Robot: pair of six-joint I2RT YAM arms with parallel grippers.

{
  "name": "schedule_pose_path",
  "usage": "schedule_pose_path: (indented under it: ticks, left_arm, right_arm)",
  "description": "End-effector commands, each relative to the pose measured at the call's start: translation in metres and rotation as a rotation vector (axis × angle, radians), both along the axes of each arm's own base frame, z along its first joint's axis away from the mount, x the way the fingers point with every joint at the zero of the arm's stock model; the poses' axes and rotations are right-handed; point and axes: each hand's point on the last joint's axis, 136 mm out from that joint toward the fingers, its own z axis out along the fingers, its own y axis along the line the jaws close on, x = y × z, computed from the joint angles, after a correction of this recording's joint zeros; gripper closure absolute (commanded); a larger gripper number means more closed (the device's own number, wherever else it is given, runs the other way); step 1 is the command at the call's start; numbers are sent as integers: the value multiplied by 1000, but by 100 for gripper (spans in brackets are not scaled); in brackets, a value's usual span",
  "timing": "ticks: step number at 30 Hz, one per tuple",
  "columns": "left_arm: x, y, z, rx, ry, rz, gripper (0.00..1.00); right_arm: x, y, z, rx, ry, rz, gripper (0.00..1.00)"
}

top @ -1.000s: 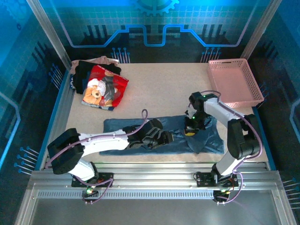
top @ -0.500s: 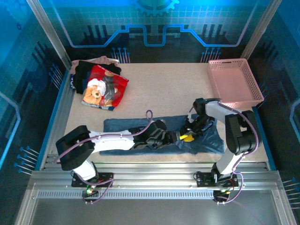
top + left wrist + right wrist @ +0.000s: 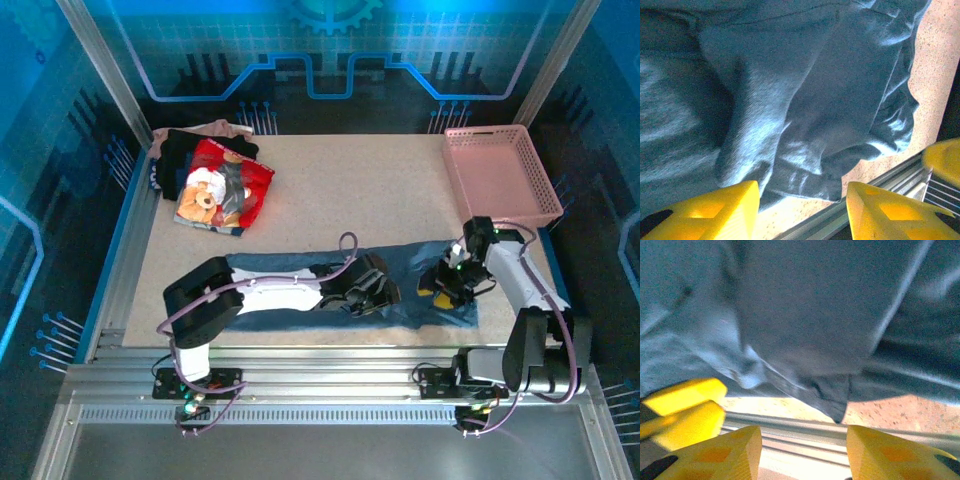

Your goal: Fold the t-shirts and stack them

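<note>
The dark slate-blue t-shirt (image 3: 290,263) lies flattened along the table's front, rumpled at its right end (image 3: 815,90) (image 3: 805,315). My left gripper (image 3: 388,297) rests low over the shirt's middle-right, its yellow fingers open (image 3: 802,210) with only the shirt's hem and table beyond them. My right gripper (image 3: 438,291) hovers over the shirt's right end, also open (image 3: 804,452), nothing between its fingers. The two grippers face each other closely. At the back left lie the red teddy-bear t-shirt (image 3: 225,185), a black one (image 3: 180,152) and a beige one (image 3: 215,128) in a pile.
A pink lattice basket (image 3: 500,175) stands at the back right. The metal front rail (image 3: 880,180) runs just beyond the shirt's near hem. Bare table (image 3: 350,190) stretches between the pile and the basket.
My right gripper opened and swung from the shirt's middle out to its right end. My left gripper slid rightward along the shirt. The shirt's right part now lies flatter.
</note>
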Motion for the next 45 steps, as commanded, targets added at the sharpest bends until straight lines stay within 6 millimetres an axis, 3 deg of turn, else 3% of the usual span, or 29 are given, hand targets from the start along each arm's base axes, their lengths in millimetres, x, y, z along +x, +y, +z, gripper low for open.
schedule_pose_path:
  ticks: [1,6,9,12,21,32,35,40,42,45]
  left_arm:
    - [-7,18,-21,138,67,19,54]
    - [1,20,-20,242,55,-13,57]
    - [-2,36,-12,340,40,-13,55]
    - [-4,50,-16,368,45,21,52]
    - [-1,17,-34,225,92,32,54]
    - [12,9,-38,211,83,37,63]
    - [15,9,-37,220,75,35,68]
    - [20,8,-29,221,50,17,83]
    - [19,11,-25,241,43,1,87]
    - [16,17,-19,263,38,-22,90]
  right_arm:
    - [-11,-4,-4,-22,55,-53,51]
    - [-10,-10,-10,-69,77,-66,51]
    - [-10,-8,-11,-69,78,-65,52]
    - [-12,-2,-14,-63,85,-53,54]
    - [-30,19,-31,-63,151,-8,56]
    - [-40,25,-48,-75,183,6,58]
    - [-35,25,-49,-79,172,4,68]
    - [-29,24,-50,-86,162,-1,94]
    - [-27,23,-48,-96,151,0,99]
    - [-25,19,-44,-115,134,2,100]
